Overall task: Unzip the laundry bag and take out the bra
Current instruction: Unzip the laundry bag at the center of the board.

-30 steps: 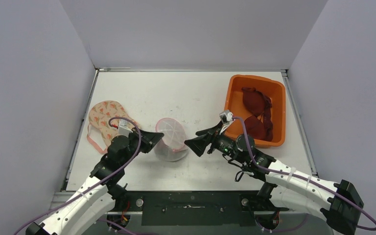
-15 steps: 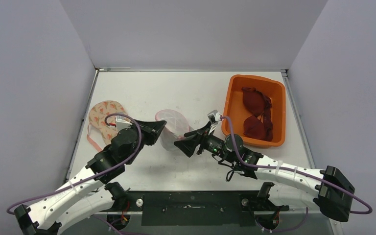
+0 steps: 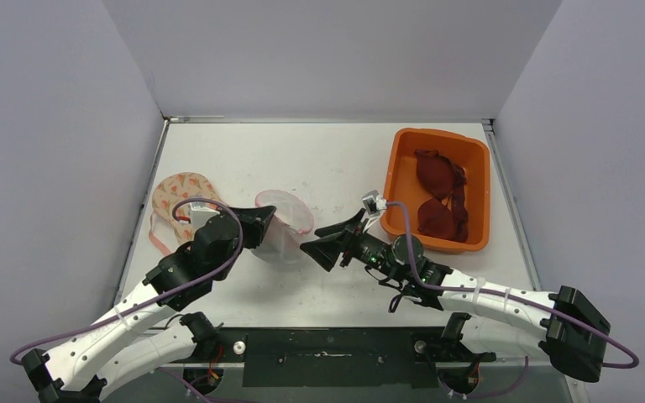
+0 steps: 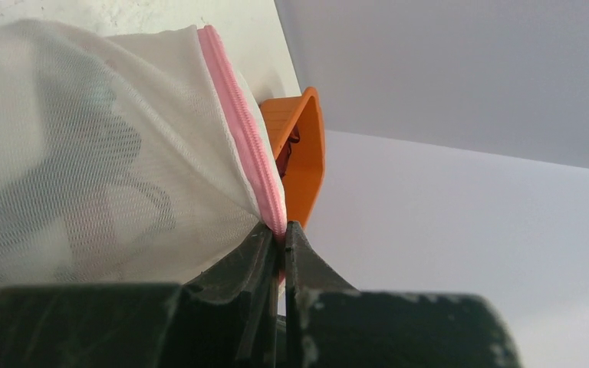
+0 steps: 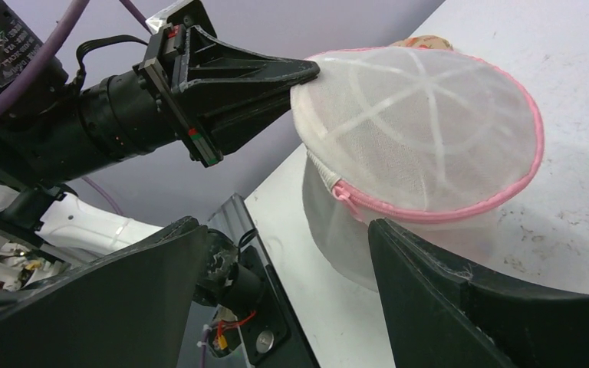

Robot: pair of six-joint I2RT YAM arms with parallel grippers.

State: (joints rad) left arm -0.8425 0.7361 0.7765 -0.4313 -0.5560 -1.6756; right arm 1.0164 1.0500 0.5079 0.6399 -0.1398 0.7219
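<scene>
White tabletop (image 3: 302,159), pink edge of laundry bag (image 3: 282,233) clamped between left fingers (image 4: 250,262), right fingers (image 5: 460,307) agape beside.

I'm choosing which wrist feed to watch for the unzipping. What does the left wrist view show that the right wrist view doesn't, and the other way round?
Only the left wrist view: the orange bin beyond the bag, and a close look at the left gripper shut on the pink zipper edge. Only the right wrist view: a clear look at the right gripper, open, and the white ribs crossing the bag's round face. Both: the laundry bag, pinched at its rim by the left gripper.
</scene>
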